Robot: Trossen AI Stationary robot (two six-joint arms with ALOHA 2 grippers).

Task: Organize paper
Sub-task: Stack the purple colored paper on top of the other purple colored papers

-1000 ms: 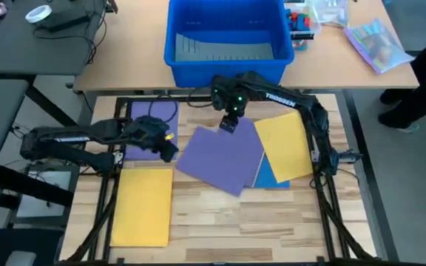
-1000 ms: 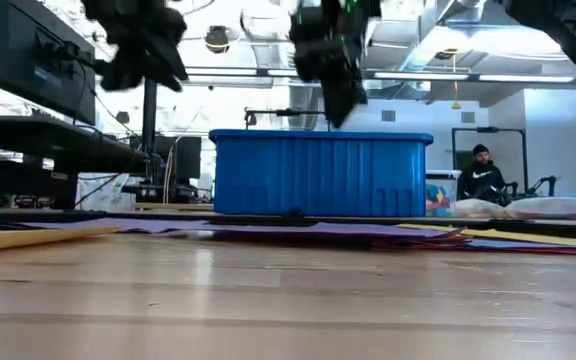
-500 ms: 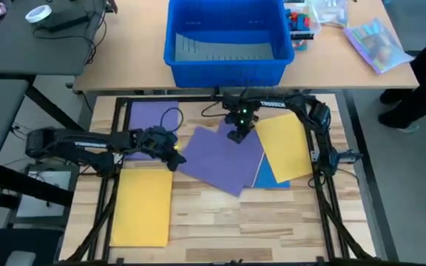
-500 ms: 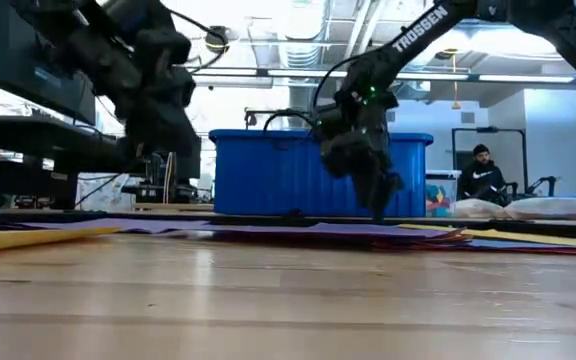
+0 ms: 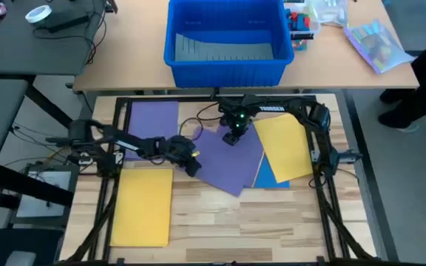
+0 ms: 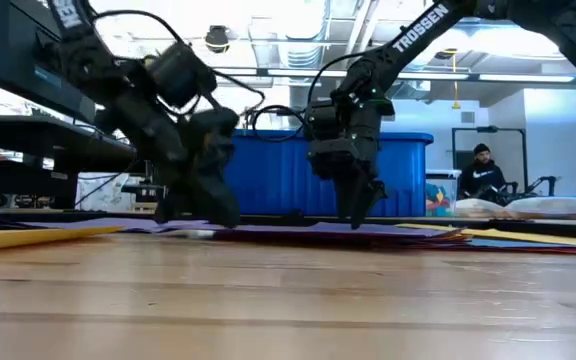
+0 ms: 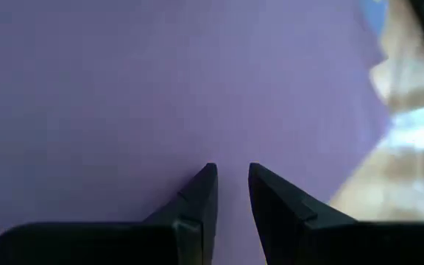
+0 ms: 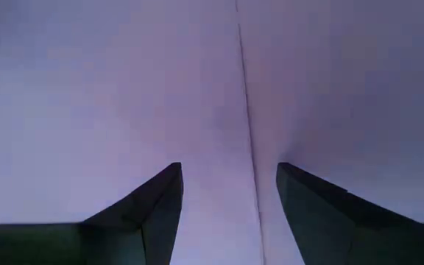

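A tilted purple sheet (image 5: 224,162) lies mid-table, partly over a blue sheet (image 5: 268,179) and beside a yellow sheet (image 5: 283,146). Another purple sheet (image 5: 154,118) lies at the far left and a second yellow sheet (image 5: 143,205) at the near left. My left gripper (image 5: 192,162) is low over the tilted sheet's left corner, its fingers a narrow gap apart (image 7: 232,173). My right gripper (image 5: 231,137) stands open at that sheet's far corner (image 8: 228,173), its fingers on either side of a paper edge (image 8: 245,110). My left gripper comes slanting down from the table's left, and its fingertips (image 6: 223,218) reach the tilted purple sheet near its left corner (image 7: 230,147); the sheet lies flat. My right gripper points down, its fingertips (image 6: 356,218) at the sheet's level near the far corner; whether they touch I cannot tell.
A big blue bin (image 5: 226,37) stands on the far table behind the work frame. A clear bag with colourful contents (image 5: 376,44) lies at the far right. Bare wood (image 5: 235,222) shows along the near side. A person (image 6: 480,172) sits in the room beyond.
My left gripper has gone toward the table's right edge and down, to the tilted purple sheet's left corner. My right gripper has come down from high above to that sheet's far corner. The sheets lie as before.
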